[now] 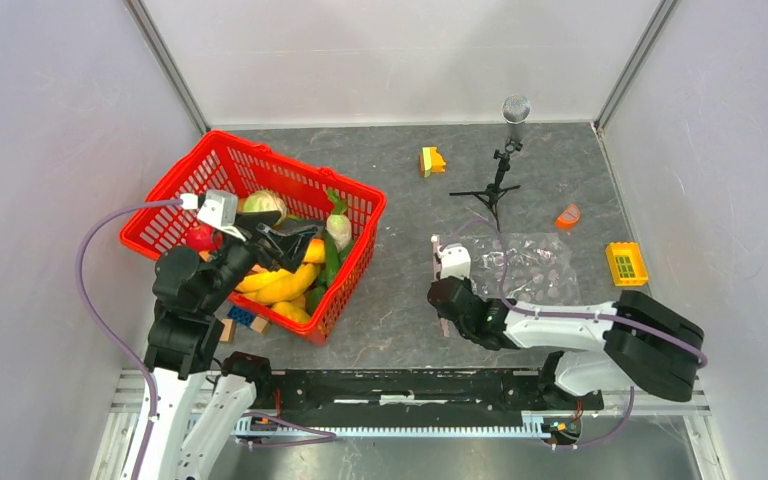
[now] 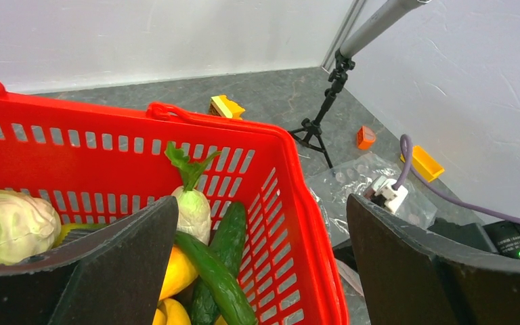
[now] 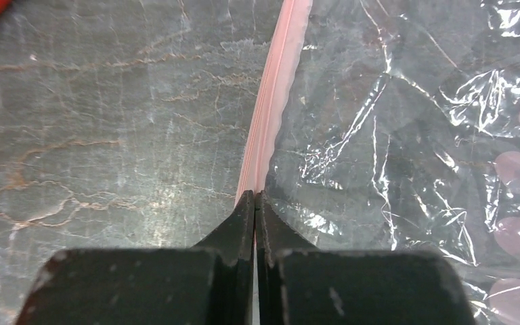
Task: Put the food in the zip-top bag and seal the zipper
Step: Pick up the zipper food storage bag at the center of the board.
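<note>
Below my left pincer (image 2: 261,203), spread wide, the right wall of the red basket (image 2: 291,203) and the packed food (image 2: 193,210) block a straight drop. Left of my right pincer (image 3: 254,198), pinched on the zipper (image 3: 274,101), lies bare surface (image 3: 108,135). The microphone tripod (image 1: 495,190) stands beyond it, to the right.

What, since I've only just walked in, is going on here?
The right gripper is pinched shut on the zipper at the edge of the zip-top bag, which lies flat on the table with no food visible inside. The left gripper hangs open over the red basket, where the food sits, none of it grasped.
</note>
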`<state>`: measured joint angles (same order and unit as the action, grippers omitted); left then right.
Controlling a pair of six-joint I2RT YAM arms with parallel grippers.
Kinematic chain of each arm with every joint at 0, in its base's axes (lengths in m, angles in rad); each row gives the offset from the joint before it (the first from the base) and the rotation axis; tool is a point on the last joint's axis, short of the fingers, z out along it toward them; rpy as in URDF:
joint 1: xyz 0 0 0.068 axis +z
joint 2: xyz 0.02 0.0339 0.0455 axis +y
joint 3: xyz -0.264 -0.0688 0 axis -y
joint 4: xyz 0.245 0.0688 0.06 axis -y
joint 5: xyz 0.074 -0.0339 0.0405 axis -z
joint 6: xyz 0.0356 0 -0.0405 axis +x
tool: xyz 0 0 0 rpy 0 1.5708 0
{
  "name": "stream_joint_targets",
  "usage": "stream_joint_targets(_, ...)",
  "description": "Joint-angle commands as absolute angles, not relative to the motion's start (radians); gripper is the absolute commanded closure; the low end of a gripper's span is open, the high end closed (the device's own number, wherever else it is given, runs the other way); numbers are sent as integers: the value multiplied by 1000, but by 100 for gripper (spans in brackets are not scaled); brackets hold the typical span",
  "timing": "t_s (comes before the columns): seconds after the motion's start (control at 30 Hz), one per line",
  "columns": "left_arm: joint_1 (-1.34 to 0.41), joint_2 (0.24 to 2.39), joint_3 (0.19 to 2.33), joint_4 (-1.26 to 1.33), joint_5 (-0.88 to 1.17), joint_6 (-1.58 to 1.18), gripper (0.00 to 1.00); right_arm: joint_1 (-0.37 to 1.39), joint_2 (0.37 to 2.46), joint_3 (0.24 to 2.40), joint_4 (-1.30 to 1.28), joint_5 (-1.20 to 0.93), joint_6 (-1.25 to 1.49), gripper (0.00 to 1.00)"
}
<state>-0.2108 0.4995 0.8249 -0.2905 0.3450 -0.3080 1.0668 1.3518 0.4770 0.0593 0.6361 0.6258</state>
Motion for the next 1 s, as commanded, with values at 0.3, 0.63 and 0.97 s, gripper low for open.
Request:
stream_joint_targets(0.3,-267,636,971,-330,609,-278,6,1008,1002,334,183,545,622,100)
stream_joint_targets(0.63,-869,892,1072,-406,120,-193,11,1007,686,283,125,546,716,100)
stream_joint_targets(0.97,-1116,1149,1033,-186,-179,-356,18,1007,460,287,18,560,746,100)
